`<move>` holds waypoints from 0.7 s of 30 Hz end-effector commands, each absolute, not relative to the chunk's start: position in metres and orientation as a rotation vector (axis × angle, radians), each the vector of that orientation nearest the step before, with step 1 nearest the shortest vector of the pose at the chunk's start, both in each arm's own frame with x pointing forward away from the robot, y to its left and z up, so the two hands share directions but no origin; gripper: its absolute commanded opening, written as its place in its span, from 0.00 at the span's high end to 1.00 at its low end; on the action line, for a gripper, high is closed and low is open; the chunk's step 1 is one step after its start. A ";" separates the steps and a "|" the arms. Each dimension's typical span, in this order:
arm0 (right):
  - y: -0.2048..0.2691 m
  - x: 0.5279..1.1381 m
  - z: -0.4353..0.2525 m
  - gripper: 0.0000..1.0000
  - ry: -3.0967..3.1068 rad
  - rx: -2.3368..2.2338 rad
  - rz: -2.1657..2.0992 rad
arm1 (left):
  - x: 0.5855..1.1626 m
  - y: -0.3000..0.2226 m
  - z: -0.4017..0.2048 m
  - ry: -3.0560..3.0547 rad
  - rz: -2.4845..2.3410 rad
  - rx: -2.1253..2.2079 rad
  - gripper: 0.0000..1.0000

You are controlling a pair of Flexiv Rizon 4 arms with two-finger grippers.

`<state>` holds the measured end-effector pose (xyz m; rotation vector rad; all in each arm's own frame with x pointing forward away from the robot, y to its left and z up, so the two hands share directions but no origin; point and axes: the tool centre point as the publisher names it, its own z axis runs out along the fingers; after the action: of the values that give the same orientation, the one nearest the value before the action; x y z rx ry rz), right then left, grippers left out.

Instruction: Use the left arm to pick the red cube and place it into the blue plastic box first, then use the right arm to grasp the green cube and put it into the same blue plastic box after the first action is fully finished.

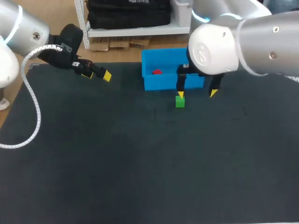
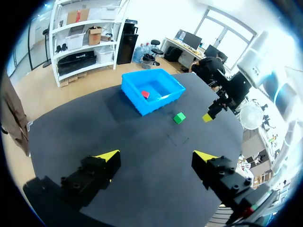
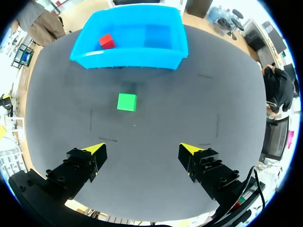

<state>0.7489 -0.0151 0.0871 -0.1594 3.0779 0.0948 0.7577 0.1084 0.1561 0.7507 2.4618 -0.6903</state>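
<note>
one green cube (image 1: 180, 101) rests on the dark table (image 1: 117, 163).

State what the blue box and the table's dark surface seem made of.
Blue rectangular box: likely moulded plastic, smooth, slightly glossy walls with a rolled rim. Dark table surface: seemingly a matte fabric or foam mat, no shine.
</note>
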 end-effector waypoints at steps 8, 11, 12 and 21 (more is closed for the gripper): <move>0.008 0.757 0.073 0.00 3.075 -0.191 0.108 | 0.759 0.109 0.156 2.462 -0.694 0.756 0.00; 0.014 0.759 0.068 0.00 3.077 -0.199 0.113 | 0.759 0.109 0.156 2.462 -0.694 0.756 0.00; 0.017 0.760 0.067 0.00 3.079 -0.201 0.115 | 0.759 0.109 0.156 2.462 -0.694 0.756 0.00; 0.030 0.768 0.052 0.00 3.113 -0.219 0.084 | 0.759 0.109 0.156 2.462 -0.694 0.756 0.00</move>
<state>0.7574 0.0220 0.0547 -0.2148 3.0855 0.1021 0.7577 0.1084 0.1561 0.7507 2.4619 -0.6902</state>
